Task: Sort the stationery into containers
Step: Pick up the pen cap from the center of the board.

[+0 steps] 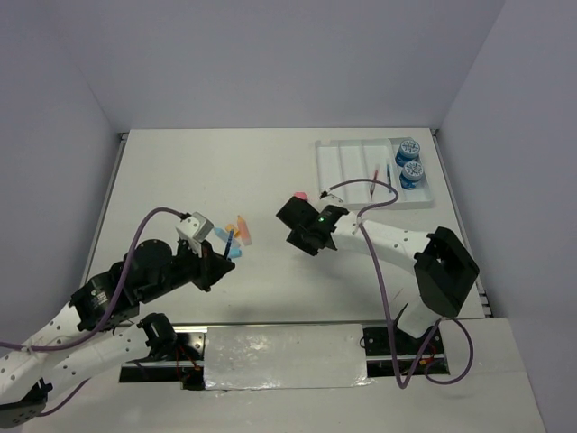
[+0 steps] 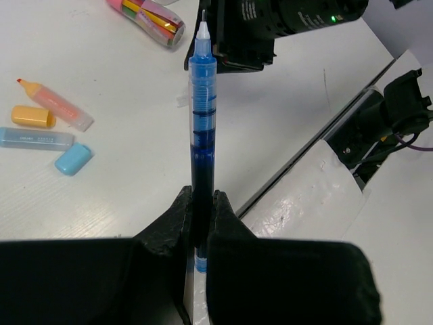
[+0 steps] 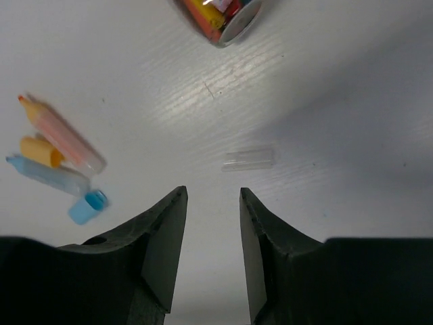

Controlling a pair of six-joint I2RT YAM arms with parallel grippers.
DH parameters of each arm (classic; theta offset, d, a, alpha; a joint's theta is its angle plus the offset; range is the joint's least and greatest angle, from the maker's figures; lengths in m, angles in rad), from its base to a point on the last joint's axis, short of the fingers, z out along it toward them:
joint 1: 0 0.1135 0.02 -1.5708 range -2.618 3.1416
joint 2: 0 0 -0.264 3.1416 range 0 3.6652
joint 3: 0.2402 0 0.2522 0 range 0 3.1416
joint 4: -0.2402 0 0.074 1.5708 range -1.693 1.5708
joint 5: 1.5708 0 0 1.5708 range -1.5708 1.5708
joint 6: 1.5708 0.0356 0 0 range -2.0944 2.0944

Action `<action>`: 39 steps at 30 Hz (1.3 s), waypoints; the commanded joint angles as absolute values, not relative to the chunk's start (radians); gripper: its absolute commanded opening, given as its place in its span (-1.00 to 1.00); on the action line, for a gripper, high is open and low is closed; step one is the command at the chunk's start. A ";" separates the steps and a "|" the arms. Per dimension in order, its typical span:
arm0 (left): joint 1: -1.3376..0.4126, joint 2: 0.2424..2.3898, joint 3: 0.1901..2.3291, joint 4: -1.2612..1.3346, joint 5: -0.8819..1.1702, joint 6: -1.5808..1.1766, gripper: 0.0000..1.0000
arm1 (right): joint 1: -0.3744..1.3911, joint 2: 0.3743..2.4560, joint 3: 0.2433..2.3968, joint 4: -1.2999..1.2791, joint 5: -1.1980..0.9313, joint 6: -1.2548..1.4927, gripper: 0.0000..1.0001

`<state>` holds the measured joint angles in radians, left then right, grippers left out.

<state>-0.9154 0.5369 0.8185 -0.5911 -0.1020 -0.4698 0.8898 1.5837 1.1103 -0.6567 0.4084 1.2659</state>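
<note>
My left gripper [image 2: 201,203] is shut on a blue pen [image 2: 203,115], which stands up out of the jaws with its white tip on top; from above it shows as a blue pen [image 1: 230,240] at the left gripper [image 1: 219,256]. My right gripper [image 3: 213,196] hovers open over bare table, nothing between its fingers, a clear pen cap [image 3: 248,160] lying just ahead. A pink-orange highlighter [image 3: 64,139], orange cap [image 3: 39,150], light-blue marker [image 3: 51,176] and light-blue cap [image 3: 86,206] lie to its left. The white tray [image 1: 347,167] holds two blue rolls [image 1: 410,162], a red pen [image 1: 374,185] and a blue pen [image 1: 389,176].
A clear tube of coloured pieces [image 3: 216,17] lies on the table beyond the right gripper [image 1: 293,216], shown pink from above [image 1: 300,196]. The tray sits at the far right corner near the table edge. A purple cable [image 1: 383,271] runs along the right arm.
</note>
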 commanded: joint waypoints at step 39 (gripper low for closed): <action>-0.957 0.362 0.799 -0.512 0.005 -0.437 -0.88 | 0.857 1.951 1.264 -0.953 0.321 1.853 -0.58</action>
